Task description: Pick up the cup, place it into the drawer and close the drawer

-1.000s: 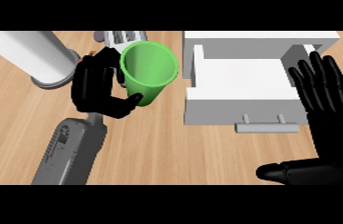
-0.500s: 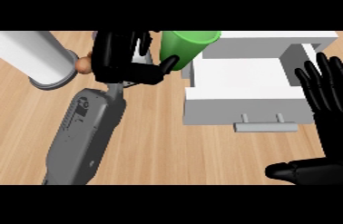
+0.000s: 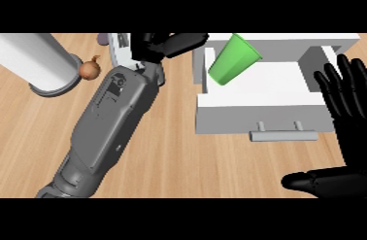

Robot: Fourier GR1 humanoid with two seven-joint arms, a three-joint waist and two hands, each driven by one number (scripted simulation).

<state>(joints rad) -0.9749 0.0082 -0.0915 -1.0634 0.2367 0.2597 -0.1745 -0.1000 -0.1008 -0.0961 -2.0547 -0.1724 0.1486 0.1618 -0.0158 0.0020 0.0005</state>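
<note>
The green cup (image 3: 233,60) is tilted, its rim up and to the right, over the left side of the open white drawer (image 3: 287,86). My left hand (image 3: 171,43) is just left of the drawer at the top of the view. Its fingers point right toward the cup, and a small gap shows between them and the cup. My right hand (image 3: 345,108) rests open at the right edge, fingers up, beside the drawer's right wall. The drawer's handle (image 3: 283,135) faces me.
A white cylinder (image 3: 39,64) stands at the back left with a small brown onion (image 3: 90,69) beside it. A grey and white object (image 3: 118,44) sits behind my left forearm (image 3: 114,117), which lies slantwise across the wooden counter (image 3: 201,166).
My left arm has swung up and to the right, carrying the cup from the counter to the drawer. The cup now tips over apart from the fingers. The right hand has barely moved.
</note>
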